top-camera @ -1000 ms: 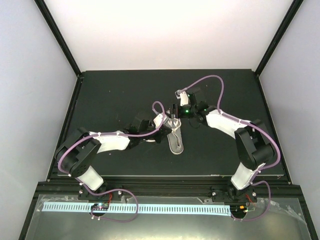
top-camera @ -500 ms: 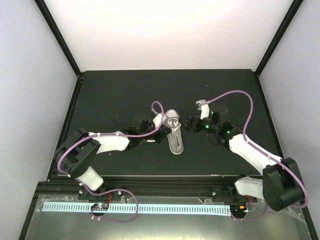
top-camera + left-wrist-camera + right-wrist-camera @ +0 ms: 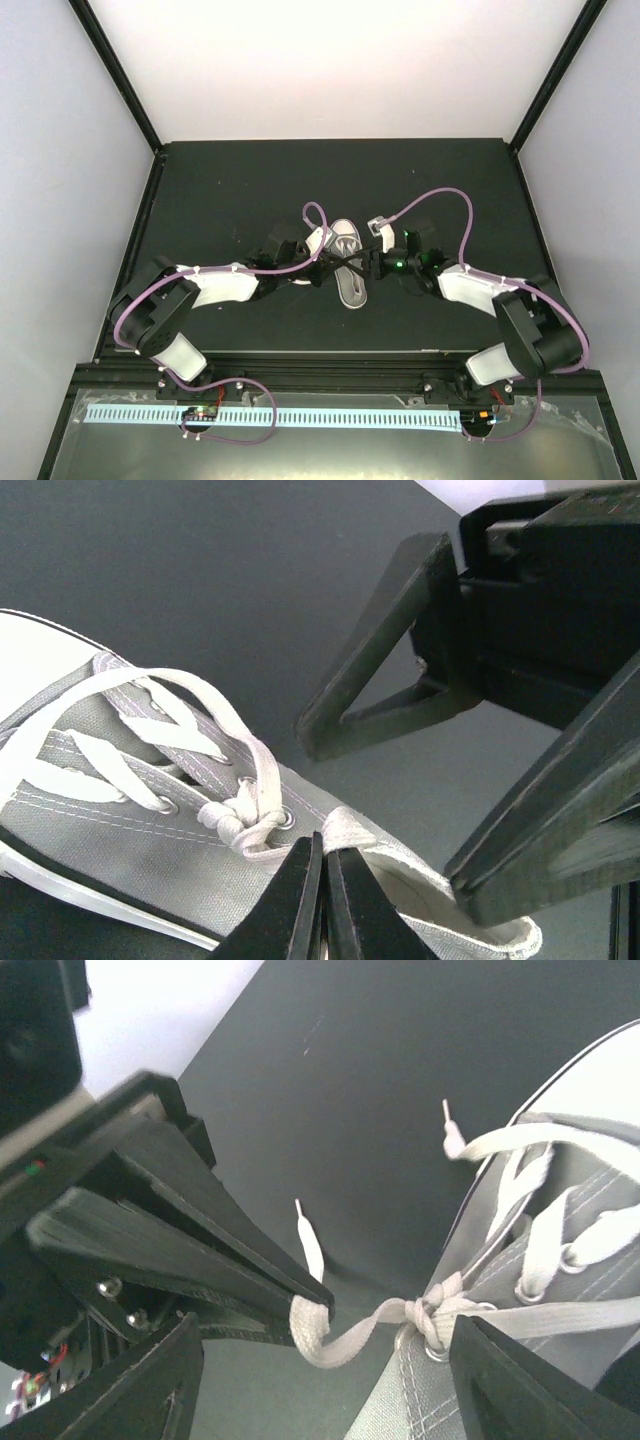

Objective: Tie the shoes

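Note:
A grey canvas shoe (image 3: pixel 351 287) with a white sole lies mid-table, its white laces joined in a first knot (image 3: pixel 240 818) at the top eyelets. My left gripper (image 3: pixel 322 848) is shut on a fold of lace (image 3: pixel 347 830) just beside that knot, at the shoe's left side (image 3: pixel 330 263). In the right wrist view the same pinched lace (image 3: pixel 312 1328) runs slack to the knot (image 3: pixel 430 1317). My right gripper (image 3: pixel 325 1365) stands open on the shoe's right side (image 3: pixel 366 262), facing the left one, with nothing between its fingers. Two free lace tips (image 3: pixel 308 1240) show against the mat.
The black mat (image 3: pixel 220 190) covers the table inside a black frame with white walls. Both arms' purple cables (image 3: pixel 440 200) arc above the shoe. The two grippers stand close together over the shoe's opening.
My right arm swung from behind the shoe out to the right, then came back in at the shoe's right side with its jaws open. The left gripper held still on the lace.

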{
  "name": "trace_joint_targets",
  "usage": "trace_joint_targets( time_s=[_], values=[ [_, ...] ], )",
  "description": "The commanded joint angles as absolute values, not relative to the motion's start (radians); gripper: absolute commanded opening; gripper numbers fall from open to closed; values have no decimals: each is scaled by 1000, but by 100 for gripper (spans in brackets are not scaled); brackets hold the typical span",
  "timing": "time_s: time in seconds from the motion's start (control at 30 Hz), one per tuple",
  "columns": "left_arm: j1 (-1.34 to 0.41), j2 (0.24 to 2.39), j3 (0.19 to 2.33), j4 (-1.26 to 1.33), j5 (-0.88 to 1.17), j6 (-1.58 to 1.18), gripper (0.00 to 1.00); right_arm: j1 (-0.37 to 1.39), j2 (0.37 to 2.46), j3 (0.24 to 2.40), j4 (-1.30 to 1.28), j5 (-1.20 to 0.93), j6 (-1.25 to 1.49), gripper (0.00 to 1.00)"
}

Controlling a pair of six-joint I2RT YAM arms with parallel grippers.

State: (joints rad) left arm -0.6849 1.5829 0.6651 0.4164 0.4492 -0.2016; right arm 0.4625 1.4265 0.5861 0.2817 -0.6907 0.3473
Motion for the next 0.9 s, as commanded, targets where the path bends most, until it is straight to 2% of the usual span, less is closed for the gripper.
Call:
trace_joint_targets(
  time_s=[0.0, 0.33, 0.6, 0.8, 0.87],
  values=[
    [-690, 1569, 691, 432, 474, -210, 2, 466, 1484, 609, 381, -799, 337, 65],
    [-691, 1571, 689, 440, 481, -205, 2, 466, 1516, 615, 395, -832, 319, 37],
    [-690, 1572, 686, 447, 489, -205, 2, 466, 1545, 637, 378, -816, 297, 25],
    [-690, 1572, 689, 452, 487, -207, 2, 466, 1545, 632, 379, -803, 295, 2],
    [-691, 1570, 688, 451, 485, -207, 2, 466, 1533, 625, 381, -785, 294, 2]
  ],
)
